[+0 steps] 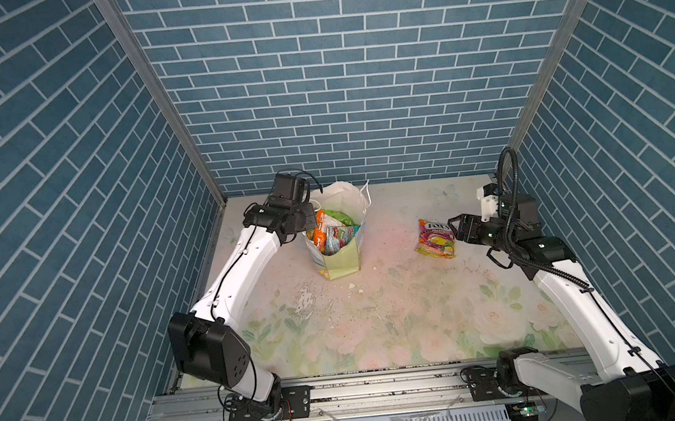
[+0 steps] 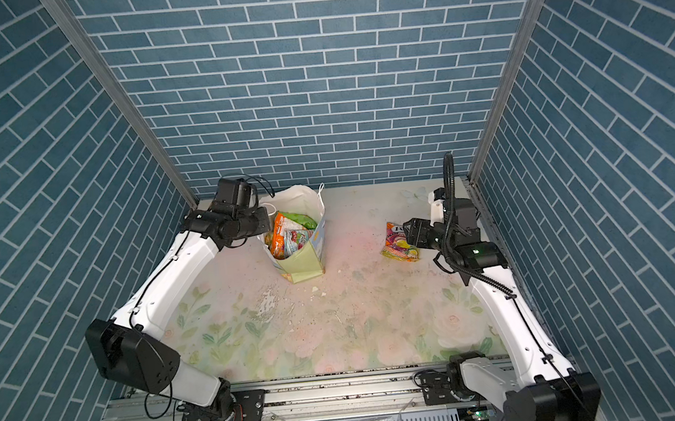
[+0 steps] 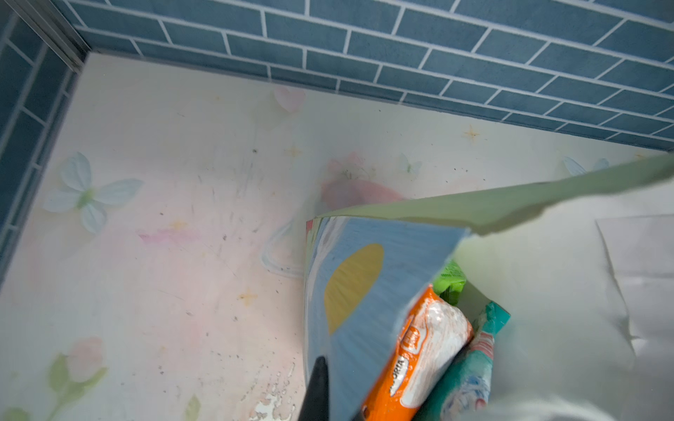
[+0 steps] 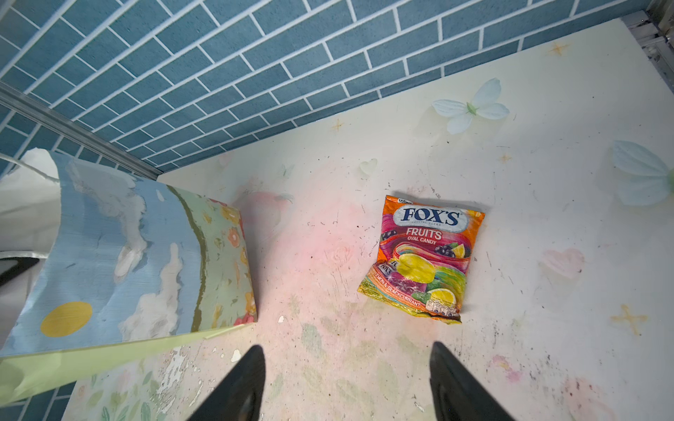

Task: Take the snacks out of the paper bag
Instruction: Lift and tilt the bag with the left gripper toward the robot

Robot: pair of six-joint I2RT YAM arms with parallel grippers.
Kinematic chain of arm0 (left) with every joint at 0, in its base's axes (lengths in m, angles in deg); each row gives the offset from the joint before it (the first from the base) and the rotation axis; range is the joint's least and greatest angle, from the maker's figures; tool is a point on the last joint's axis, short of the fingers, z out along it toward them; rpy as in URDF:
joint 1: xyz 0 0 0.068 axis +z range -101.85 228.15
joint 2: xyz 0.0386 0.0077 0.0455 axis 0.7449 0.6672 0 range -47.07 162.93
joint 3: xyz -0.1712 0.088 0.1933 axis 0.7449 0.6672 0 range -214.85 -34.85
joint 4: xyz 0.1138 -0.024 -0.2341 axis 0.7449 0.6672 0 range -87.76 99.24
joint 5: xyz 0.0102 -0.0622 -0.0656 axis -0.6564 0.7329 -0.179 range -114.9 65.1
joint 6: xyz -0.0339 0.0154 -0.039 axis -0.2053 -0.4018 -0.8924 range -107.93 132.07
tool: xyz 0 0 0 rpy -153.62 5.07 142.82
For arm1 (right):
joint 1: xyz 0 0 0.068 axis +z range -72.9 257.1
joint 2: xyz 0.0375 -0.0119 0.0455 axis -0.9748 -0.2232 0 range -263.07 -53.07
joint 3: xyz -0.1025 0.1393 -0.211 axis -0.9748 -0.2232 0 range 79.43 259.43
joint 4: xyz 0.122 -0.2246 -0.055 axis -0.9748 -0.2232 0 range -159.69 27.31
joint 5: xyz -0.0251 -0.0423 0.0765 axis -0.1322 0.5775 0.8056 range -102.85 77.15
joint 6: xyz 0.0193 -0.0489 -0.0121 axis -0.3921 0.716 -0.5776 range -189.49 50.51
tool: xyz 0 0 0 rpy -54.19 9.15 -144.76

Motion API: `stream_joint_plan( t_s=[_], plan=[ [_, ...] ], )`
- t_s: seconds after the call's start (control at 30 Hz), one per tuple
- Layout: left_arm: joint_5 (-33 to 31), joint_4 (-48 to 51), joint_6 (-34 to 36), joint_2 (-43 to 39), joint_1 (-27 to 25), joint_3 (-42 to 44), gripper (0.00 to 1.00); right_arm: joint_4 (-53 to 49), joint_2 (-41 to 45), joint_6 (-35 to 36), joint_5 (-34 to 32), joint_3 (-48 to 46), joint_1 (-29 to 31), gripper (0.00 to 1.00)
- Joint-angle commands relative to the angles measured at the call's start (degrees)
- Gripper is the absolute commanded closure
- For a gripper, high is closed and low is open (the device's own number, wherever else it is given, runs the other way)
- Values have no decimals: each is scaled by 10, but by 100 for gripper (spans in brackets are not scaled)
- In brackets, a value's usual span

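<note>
Left end effector [image 1: 310, 221] sits at the left rim of the paper bag [image 1: 342, 259] in both top views. Its fingertips are hidden by its own body, so the grip cannot be read there. The bag stands upright on the bench [image 1: 398, 306], far and left of centre, with snacks [image 1: 331, 235] heaped inside, too overlapped to count. Right end effector [image 1: 455, 226] hangs with jaws apart just right of a FOX'S packet [image 1: 436, 239], which lies flat on the bench well right of the bag.

The left wrist view settles the grip. One black finger [image 3: 316, 386] presses the outside of the bag's sky-printed wall [image 3: 357, 277], and the other is almost cut off inside, so the jaws are clamped tight on that wall alone. An orange packet [image 3: 426, 350], a teal packet [image 3: 470, 379] and a green packet [image 3: 452, 279] show partly behind it.

In the right wrist view the right end effector [image 4: 346, 346] is spread wide and holds nothing. The FOX'S packet [image 4: 425, 258] lies whole beyond the tips, untouched. The bag's outer side [image 4: 127, 255] is cut off by the frame edge, its contents hidden.
</note>
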Motion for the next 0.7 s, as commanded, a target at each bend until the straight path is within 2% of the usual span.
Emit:
stream_joint_plan(
  t_s=[0.0, 0.17, 0.27, 0.37, 0.47, 0.67],
  plan=[
    [-64, -2, 86, 19, 20, -70, 100, -4, 19, -18, 7, -10, -1, 29],
    [-97, 12, 179, 92, 26, -167, 100, -12, 44, -32, 3, -22, 0, 29],
    [-99, 27, 204, 128, 24, -206, 100, -9, 57, -49, 14, -33, 0, 29],
    [-109, 20, 220, 149, 12, -220, 100, -7, 75, -71, 19, -52, 0, 29],
    [-146, 0, 254, 165, -21, -224, 100, -2, 95, -93, 19, -76, -1, 29],
    [-94, 28, 209, 196, -26, -248, 100, 22, 142, -132, 16, -128, 0, 30]
  ],
)
